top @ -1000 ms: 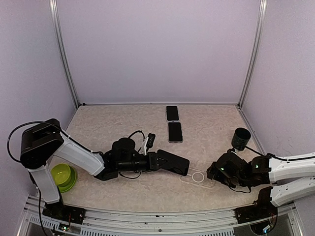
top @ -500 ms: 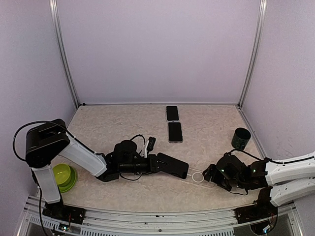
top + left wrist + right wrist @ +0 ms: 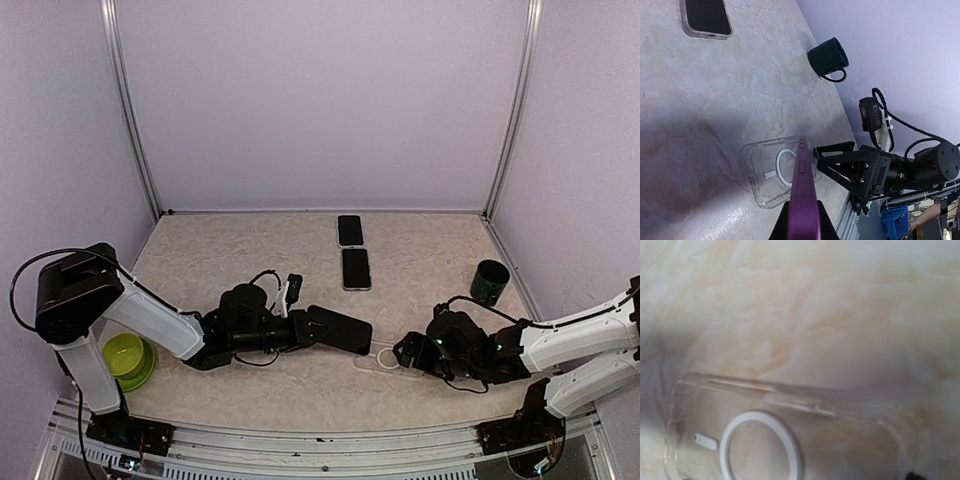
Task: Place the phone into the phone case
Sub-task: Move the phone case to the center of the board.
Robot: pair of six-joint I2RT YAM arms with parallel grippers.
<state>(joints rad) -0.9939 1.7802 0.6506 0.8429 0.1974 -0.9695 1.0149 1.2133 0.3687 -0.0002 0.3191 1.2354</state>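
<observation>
A clear phone case (image 3: 383,357) with a white ring lies flat on the table near the front; it also shows in the left wrist view (image 3: 771,172) and fills the lower right wrist view (image 3: 775,440). My left gripper (image 3: 300,333) is shut on the phone (image 3: 338,331), dark with a purple edge (image 3: 802,195), held on edge just above and left of the case. My right gripper (image 3: 404,352) stands open at the case's right end, its black fingers (image 3: 837,150) at the case's corner. They do not grip it.
Two more phones lie at the back centre, one (image 3: 350,230) behind the other (image 3: 356,268), the nearer in a clear case (image 3: 706,17). A dark mug (image 3: 490,282) stands at the right, a green bowl (image 3: 128,358) at the front left.
The right gripper has moved left and the clear case has slid left with it. The left gripper and the phone have also drawn back to the left.
</observation>
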